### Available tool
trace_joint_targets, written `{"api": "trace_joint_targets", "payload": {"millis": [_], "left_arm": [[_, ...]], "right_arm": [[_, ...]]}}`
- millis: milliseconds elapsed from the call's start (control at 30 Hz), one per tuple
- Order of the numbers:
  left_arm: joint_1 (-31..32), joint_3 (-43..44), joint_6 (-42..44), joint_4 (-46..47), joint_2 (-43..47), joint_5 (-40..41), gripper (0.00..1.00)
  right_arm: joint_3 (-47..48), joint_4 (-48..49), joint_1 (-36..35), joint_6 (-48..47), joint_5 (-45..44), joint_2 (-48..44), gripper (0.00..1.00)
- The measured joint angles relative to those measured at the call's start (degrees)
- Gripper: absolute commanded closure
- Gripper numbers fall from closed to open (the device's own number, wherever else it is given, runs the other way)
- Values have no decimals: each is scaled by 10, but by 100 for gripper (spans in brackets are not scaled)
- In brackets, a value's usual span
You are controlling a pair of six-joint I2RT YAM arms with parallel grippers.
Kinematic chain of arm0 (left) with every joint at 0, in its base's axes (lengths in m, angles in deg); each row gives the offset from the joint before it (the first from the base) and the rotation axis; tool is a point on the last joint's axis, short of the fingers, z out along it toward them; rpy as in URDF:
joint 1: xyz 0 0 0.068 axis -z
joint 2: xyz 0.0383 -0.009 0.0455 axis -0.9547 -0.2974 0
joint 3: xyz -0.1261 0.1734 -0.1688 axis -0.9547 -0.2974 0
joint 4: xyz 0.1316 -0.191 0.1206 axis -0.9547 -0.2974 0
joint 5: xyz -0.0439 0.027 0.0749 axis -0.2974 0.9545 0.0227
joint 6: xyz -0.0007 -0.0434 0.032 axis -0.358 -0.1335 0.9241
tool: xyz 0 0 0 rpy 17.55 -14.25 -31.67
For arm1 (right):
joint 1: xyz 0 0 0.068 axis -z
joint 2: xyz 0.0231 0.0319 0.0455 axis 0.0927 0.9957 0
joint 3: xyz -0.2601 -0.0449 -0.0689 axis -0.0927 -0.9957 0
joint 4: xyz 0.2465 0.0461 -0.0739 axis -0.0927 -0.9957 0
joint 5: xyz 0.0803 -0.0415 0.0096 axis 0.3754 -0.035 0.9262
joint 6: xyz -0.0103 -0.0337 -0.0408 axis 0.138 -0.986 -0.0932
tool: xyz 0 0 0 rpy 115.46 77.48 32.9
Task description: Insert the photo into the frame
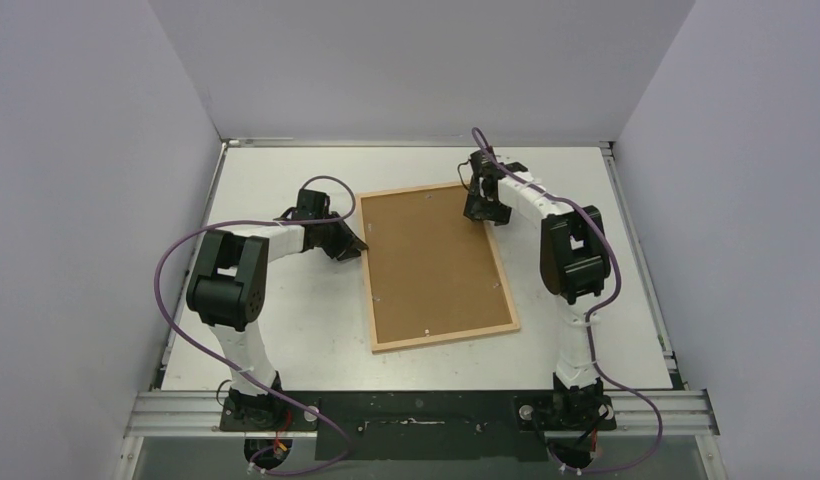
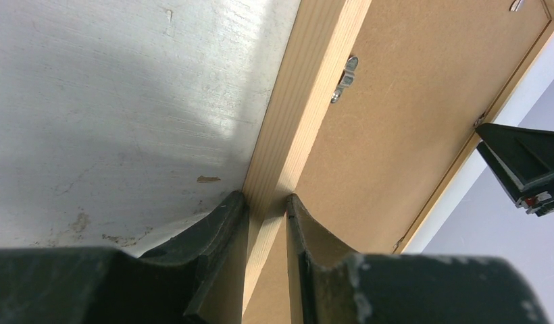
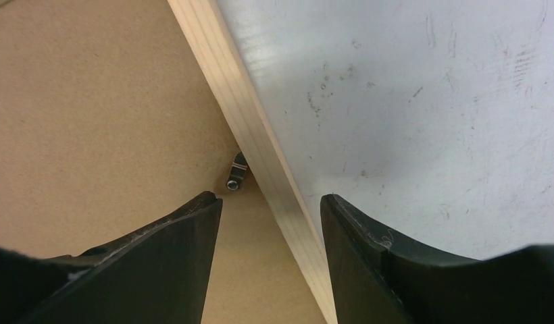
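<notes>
1. On the frame's (image 1: 444,336) left rail, the left end effector (image 2: 264,199) was pinched shut across the wood. One finger sat outside the rail and the other on the backing board (image 1: 436,260) side.
2. Inside the frame, which lay back-up on the table (image 1: 276,320), the backing board sat within the rails. The photo showed in no view, so whether it lay beneath the board could not be told.
3. At the frame's far right corner, the right end effector (image 3: 269,197) straddled the right rail, jaws open and holding nothing. A small metal clip (image 3: 235,174) lay just beside its inner finger.
4. Risks, as judged from this position:
   - The narrow pinch might slip off the thin left rail, letting the frame pivot and carry the clip away from the right finger.
   - That finger might miss the small clip and scrape the board, or catch on the rail.
</notes>
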Motion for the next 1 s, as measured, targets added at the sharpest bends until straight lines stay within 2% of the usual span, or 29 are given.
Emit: {"api": "trace_joint_targets", "payload": {"millis": [167,400,700,767,1000], "left_arm": [[0,0,1,0,0,0,100],[0,0,1,0,0,0,100],[0,-1,1,2,0,-1,100],[0,-2,1,3,0,-2,100],[0,-3,0,5,0,-3,100]], "right_arm": [[6,9,0,4,-2,0,43],[10,20,3,14,-10,9,50],[19,33,4,16,-13,25,51],[19,34,4,16,-12,25,53],[19,38,7,19,-16,25,71]]}}
